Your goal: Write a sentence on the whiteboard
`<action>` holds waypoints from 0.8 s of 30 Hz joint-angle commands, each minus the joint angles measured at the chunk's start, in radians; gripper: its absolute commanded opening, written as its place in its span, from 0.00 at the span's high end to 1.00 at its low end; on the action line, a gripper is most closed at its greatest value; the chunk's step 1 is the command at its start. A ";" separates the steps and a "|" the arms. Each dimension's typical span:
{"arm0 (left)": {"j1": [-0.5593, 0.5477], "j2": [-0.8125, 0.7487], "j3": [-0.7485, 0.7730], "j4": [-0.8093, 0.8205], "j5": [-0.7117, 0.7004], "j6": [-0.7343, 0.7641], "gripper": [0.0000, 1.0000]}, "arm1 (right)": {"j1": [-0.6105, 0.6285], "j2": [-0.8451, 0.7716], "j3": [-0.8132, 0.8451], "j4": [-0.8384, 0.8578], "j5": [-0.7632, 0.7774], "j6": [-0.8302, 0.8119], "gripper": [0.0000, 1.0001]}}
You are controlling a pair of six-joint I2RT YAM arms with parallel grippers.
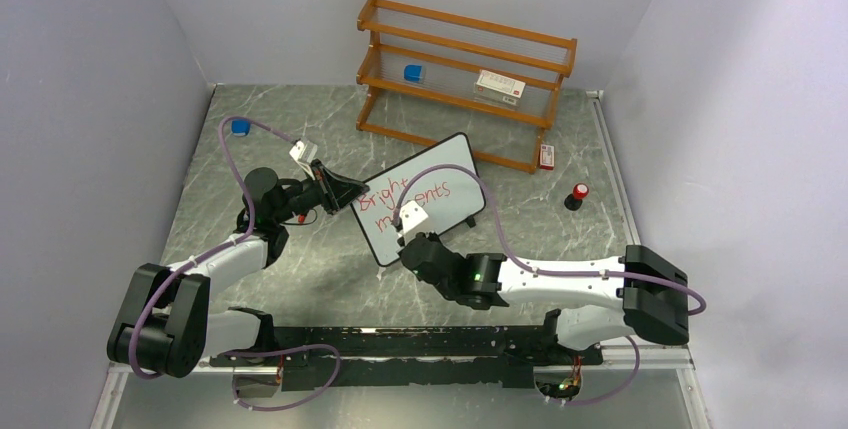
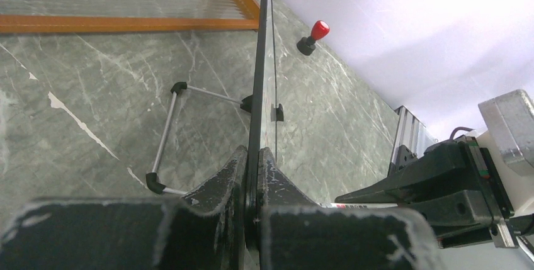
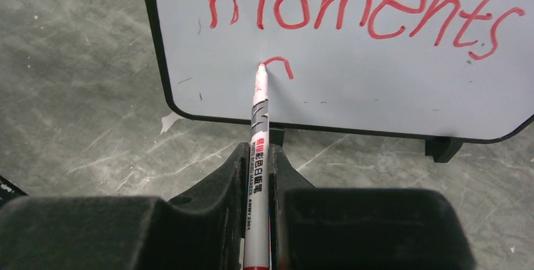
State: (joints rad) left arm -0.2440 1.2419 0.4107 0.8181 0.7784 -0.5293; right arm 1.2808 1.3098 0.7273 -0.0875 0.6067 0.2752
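Observation:
The whiteboard (image 1: 430, 189) stands tilted at the table's middle, with red words "Bright moments" on it. My left gripper (image 1: 352, 189) is shut on its left edge, and the left wrist view shows the black frame (image 2: 256, 94) edge-on between the jaws. My right gripper (image 3: 256, 157) is shut on a white marker (image 3: 259, 157). The marker's red tip touches the whiteboard (image 3: 378, 87) below "moments", at the start of a small red arc (image 3: 280, 63). The right gripper (image 1: 418, 244) sits at the board's lower front edge.
A wooden shelf (image 1: 465, 79) stands at the back with a blue cap and a white box on it. A black stamp with a red handle stands right of the board, also in the left wrist view (image 2: 313, 36). A blue cap (image 1: 240, 127) lies at the back left. A small red box (image 1: 546, 156) leans by the shelf.

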 commanded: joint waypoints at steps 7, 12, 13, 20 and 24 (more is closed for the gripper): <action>-0.009 0.007 0.005 -0.039 -0.004 0.041 0.95 | 0.014 0.022 0.023 -0.076 -0.022 0.009 1.00; -0.009 0.004 0.005 -0.040 -0.004 0.040 0.95 | 0.014 0.015 0.018 -0.107 0.017 0.013 1.00; -0.009 0.004 0.006 -0.039 -0.004 0.040 0.95 | 0.014 0.012 0.015 -0.106 0.025 0.014 1.00; -0.009 0.002 0.004 -0.039 -0.004 0.038 0.95 | 0.014 0.005 0.013 -0.082 0.072 0.028 1.00; -0.009 0.000 0.004 -0.039 -0.002 0.039 0.95 | 0.011 0.004 0.014 -0.052 0.088 0.024 1.00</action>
State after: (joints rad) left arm -0.2440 1.2419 0.4107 0.8181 0.7784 -0.5293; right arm 1.2915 1.3247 0.7334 -0.1822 0.6456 0.2867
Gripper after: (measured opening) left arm 0.099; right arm 0.158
